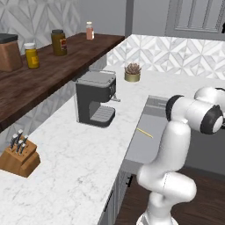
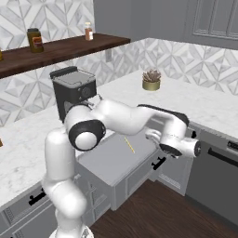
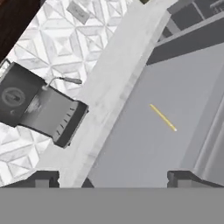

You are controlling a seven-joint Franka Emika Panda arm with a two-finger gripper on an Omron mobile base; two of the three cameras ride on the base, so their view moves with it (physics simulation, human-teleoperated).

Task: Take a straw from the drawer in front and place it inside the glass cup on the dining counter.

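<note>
White grey-veined marble counter point(image 1: 79, 154) running along a tiled wall with a raised geometric pattern, turning a corner at the far end; dark wooden shelf point(image 1: 39, 77) mounted above it. On the shelf: brown canister with dark lid point(image 1: 9, 52), yellow jar point(image 1: 31, 55), dark jar with orange label point(image 1: 59, 42), small bottle with reddish contents point(image 1: 89, 30). On the counter: black and grey coffee machine point(image 1: 95, 97), standing upright near the counter's front edge; wooden knife block point(image 1: 18, 157) with several handles showing; small potted succulent point(image 1: 132, 72) near the corner. Drawer point(image 2: 118, 160), grey, pulled out from under the counter, plain grey floor exposed, black bar handle on its front panel. Straw point(image 3: 163, 117), one, thin and yellow, lying flat and slantwise on the drawer floor, apart from the walls, touched by nothing. Gripper point(image 3: 113, 178), on the white arm, hanging above the drawer and looking down into it; jaws spread wide, both dark tips well apart, holding nothing; straw lies ahead of the tips, not between them. Dark wood floor point(image 2: 176, 214) below.
</note>
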